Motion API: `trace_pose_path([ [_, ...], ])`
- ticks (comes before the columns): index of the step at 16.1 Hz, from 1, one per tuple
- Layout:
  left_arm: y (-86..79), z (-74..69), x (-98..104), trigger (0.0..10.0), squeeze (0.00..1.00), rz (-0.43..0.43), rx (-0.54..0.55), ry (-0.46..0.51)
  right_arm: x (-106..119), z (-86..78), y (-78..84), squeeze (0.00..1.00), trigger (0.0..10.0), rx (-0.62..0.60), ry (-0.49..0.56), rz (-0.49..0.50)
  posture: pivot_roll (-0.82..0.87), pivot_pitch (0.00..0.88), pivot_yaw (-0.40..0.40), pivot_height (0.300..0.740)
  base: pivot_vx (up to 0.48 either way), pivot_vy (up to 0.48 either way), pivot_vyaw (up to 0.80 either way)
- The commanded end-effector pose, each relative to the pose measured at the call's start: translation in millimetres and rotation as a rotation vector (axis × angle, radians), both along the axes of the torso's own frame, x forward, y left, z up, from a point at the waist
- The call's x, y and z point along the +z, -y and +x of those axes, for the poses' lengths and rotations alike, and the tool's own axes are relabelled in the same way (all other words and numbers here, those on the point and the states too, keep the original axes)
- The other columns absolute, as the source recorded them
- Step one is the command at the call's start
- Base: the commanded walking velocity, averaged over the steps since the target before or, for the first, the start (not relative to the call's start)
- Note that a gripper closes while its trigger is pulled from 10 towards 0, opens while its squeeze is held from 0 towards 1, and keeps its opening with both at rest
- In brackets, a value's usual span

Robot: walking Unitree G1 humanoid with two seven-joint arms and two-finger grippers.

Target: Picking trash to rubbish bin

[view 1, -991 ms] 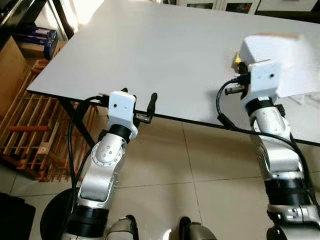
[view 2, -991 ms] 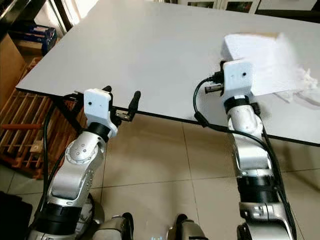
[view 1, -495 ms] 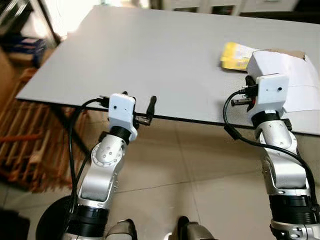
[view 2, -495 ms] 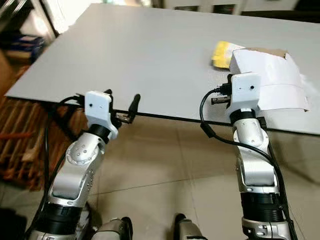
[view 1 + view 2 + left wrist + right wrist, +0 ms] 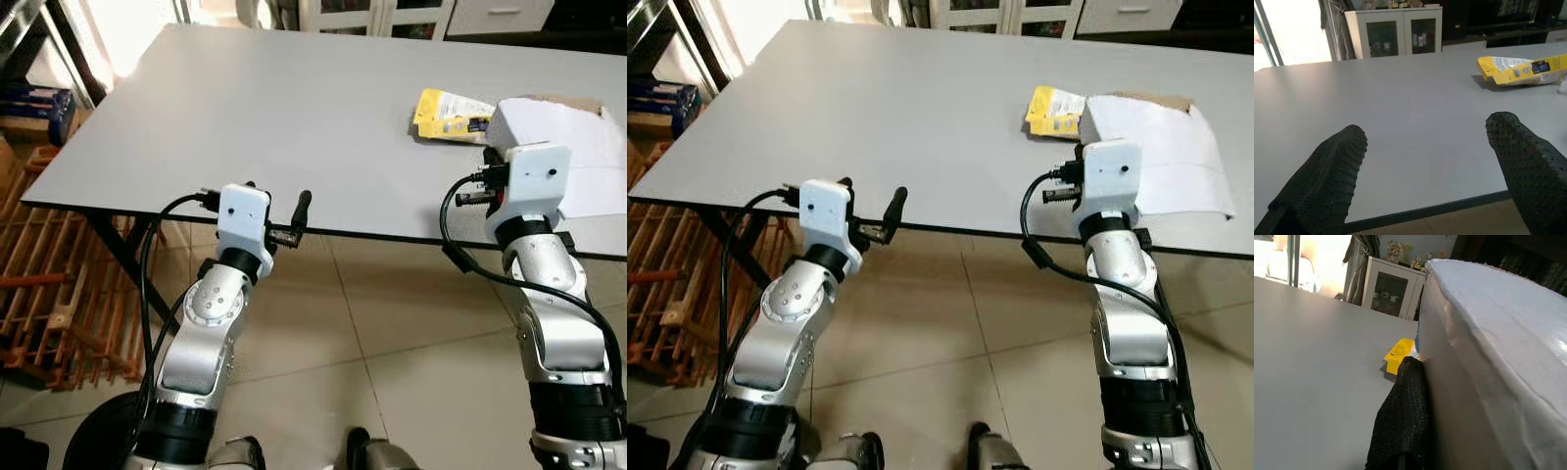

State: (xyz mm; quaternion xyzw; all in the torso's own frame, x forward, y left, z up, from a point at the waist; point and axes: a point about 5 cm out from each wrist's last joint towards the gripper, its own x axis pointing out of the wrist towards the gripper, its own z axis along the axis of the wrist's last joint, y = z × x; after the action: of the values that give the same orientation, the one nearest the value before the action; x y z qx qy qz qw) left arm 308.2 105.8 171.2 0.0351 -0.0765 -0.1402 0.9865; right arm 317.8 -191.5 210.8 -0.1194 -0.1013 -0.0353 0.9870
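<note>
Jaws first: on my left arm they stand wide apart, the left gripper (image 5: pixel 1425 166) poised at the near edge of the grey table (image 5: pixel 274 108) with nothing between its two black fingers (image 5: pixel 1327 171). My right gripper (image 5: pixel 1405 416) holds a white box (image 5: pixel 578 147) up above the right part of the table; one black finger (image 5: pixel 1403 421) lies flat against the box's white wall, but its partner is hidden. A yellow packet (image 5: pixel 451 116), the trash, lies flat on the table just beside the white box, on its left and a little farther from me than my right wrist. From my left wrist camera the same packet (image 5: pixel 1520 71) shows far across the bare tabletop, well apart from my left fingers. Beyond the table stands a white cabinet (image 5: pixel 1396 32) with glass doors. A wooden slatted rack (image 5: pixel 49 284) rests on the tiled floor (image 5: pixel 392 333) to my left, beside the black table leg (image 5: pixel 127 264).
</note>
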Motion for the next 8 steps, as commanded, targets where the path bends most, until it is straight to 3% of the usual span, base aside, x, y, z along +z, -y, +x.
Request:
trace_pose_path([
  [1, 1.7, 0.2, -2.5, 10.0, 0.00, -0.004, -0.012, -0.016, 0.0, -1.6, 1.8, 0.00, 10.0, -0.007, -0.004, 0.015, -0.01, 0.114, 0.004, 0.740, -0.281, 0.000, 0.00],
  [8, 1.8, 0.2, -3.3, 10.0, 0.00, -0.001, -0.012, -0.021, -1.1, -0.4, 2.5, 0.00, 10.0, -0.012, -0.019, 0.027, -0.01, 0.111, 0.005, 0.740, -0.302, 0.000, 0.00],
])
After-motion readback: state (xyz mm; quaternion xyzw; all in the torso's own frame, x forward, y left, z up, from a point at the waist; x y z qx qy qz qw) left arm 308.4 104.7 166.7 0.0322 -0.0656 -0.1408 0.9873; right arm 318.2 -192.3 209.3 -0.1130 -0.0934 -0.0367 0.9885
